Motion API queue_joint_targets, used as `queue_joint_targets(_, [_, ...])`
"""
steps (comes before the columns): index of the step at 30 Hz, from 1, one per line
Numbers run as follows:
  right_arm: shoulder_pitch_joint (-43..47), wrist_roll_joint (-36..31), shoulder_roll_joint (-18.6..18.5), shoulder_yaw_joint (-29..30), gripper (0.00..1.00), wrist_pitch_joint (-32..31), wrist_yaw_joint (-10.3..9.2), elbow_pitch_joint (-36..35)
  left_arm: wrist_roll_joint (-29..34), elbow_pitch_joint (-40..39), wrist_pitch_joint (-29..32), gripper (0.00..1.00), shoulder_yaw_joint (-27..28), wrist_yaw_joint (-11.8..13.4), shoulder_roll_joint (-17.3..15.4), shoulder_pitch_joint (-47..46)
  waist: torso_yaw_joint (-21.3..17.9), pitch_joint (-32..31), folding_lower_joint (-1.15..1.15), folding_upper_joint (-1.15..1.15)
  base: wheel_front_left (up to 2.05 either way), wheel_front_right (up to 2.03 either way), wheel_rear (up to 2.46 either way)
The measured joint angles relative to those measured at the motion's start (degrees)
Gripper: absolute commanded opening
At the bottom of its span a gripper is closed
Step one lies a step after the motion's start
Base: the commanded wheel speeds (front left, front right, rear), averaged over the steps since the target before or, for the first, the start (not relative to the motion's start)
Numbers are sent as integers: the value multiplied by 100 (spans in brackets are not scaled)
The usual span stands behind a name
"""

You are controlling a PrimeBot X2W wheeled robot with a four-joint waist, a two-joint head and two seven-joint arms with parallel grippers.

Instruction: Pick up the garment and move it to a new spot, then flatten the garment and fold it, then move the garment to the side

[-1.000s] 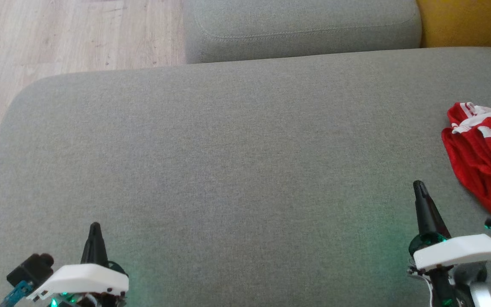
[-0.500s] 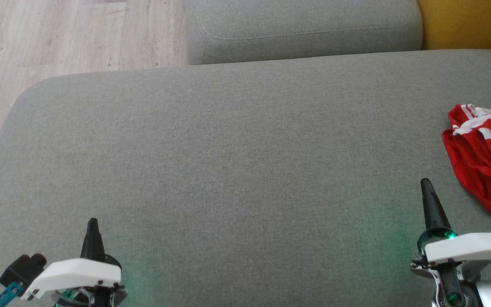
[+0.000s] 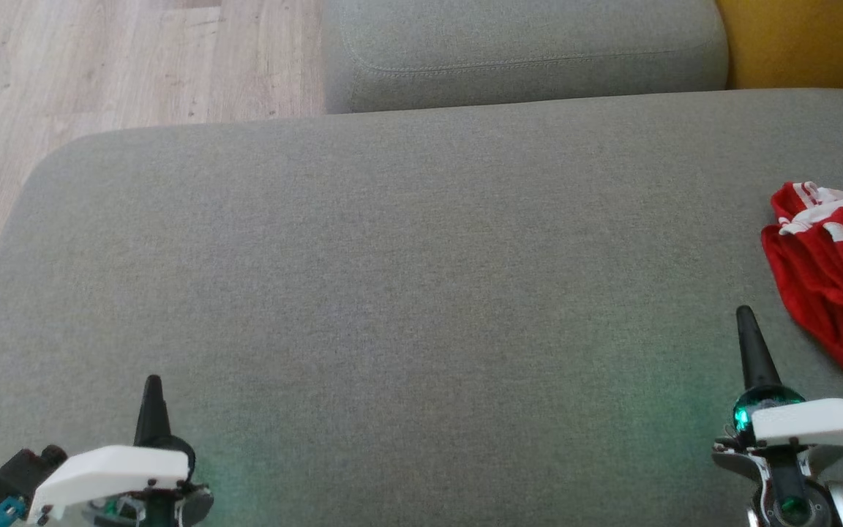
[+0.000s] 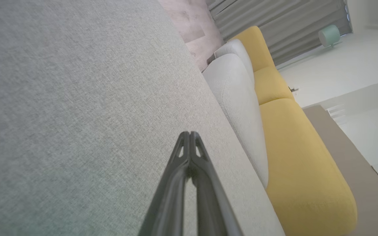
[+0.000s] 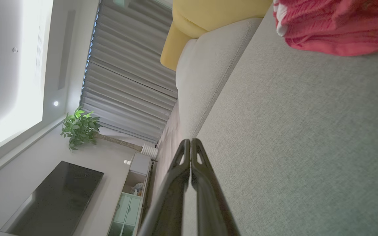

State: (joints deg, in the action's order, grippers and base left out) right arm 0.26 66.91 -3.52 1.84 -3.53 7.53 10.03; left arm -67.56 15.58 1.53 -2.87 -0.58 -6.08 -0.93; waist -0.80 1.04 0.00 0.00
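Crumpled red white-striped garment [image 3: 831,293] laid on grey fabric sofa cushion [image 3: 392,293], left jaws pressed together, empty, right jaws pressed together, held near garment

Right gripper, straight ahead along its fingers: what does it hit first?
Not the red garment, which lies right of its line. The shut right gripper points over bare seat cushion toward the grey back cushion; depth is unclear.

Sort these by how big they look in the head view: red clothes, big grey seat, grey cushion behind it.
1. Big grey seat
2. Grey cushion behind it
3. Red clothes, cut off at the picture's edge
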Motion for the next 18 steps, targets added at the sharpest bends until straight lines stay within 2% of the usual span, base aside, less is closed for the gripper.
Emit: queue_joint_targets(18, [-118,1252,-2,147,0,-10,0,257,-1154,5,199,0,319,-304,144,-118,38,-41,0,0,0,0,0])
